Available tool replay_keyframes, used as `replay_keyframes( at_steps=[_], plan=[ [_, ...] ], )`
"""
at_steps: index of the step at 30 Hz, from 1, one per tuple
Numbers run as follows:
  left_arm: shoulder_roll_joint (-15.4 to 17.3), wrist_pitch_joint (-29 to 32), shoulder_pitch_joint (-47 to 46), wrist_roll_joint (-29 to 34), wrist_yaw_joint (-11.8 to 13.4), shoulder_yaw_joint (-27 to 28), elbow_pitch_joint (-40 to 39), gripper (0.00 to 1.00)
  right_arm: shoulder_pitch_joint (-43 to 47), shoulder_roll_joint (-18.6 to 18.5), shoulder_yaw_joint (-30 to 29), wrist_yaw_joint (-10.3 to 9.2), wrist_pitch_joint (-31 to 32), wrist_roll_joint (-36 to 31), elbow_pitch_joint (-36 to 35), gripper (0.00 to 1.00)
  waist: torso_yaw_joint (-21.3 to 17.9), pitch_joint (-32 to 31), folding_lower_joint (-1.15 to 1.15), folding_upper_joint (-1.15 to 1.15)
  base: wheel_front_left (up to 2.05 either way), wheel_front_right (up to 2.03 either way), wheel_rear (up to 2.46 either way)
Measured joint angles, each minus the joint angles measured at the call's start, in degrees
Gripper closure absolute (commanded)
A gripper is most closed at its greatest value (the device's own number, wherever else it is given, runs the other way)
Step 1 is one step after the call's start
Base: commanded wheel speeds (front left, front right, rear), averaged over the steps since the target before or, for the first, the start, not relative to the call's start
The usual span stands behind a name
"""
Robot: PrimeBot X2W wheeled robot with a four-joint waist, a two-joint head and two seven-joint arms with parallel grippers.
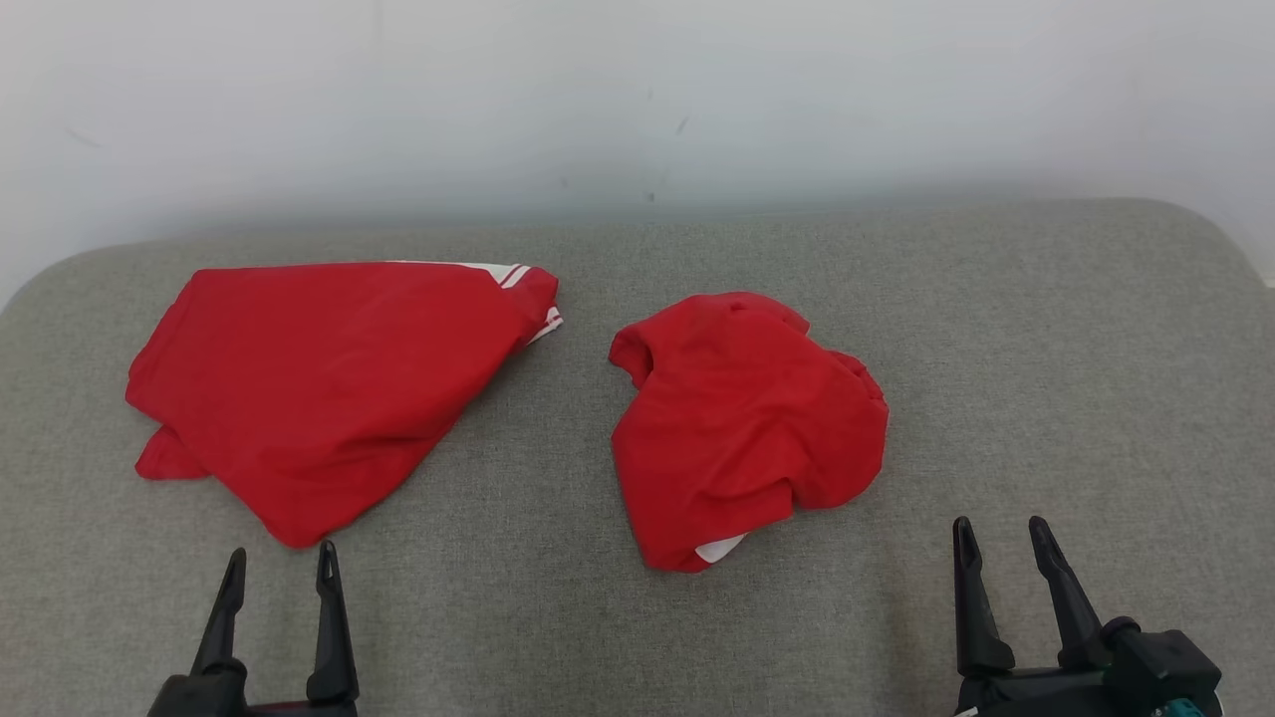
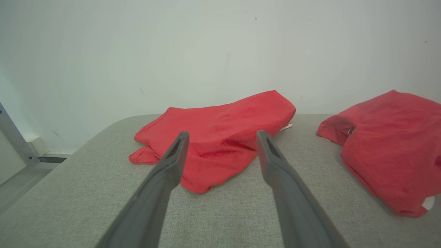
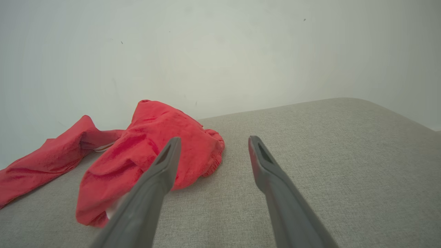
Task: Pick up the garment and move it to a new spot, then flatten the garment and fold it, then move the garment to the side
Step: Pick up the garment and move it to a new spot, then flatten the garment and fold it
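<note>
Crumpled garment [image 1: 742, 418] lies on grey cushion [image 1: 1046, 349]; flatter red cloth [image 1: 319, 388] apart, leftward. Left gripper [image 1: 282, 550] and right gripper [image 1: 999, 522] gape, empty.

From the head we look down on the counter [image 1: 637, 617] toward the wall [image 1: 637, 100]. Our wrist cameras sit low, facing it; all views share the crumpled garment [image 1: 747, 428].
</note>
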Motion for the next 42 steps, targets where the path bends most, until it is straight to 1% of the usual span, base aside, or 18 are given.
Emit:
replay_keyframes(
  at_steps=[42],
  plan=[
    [-0.1, 0.0, 0.4, -0.7, 0.5, -0.6, 0.8, 0.0, 0.4, 0.0, 0.2, 0.0, 0.0, -0.5, 0.3, 0.0, 0.2, -0.7, 0.0, 0.0, 0.0, 0.0, 0.0]
  ],
)
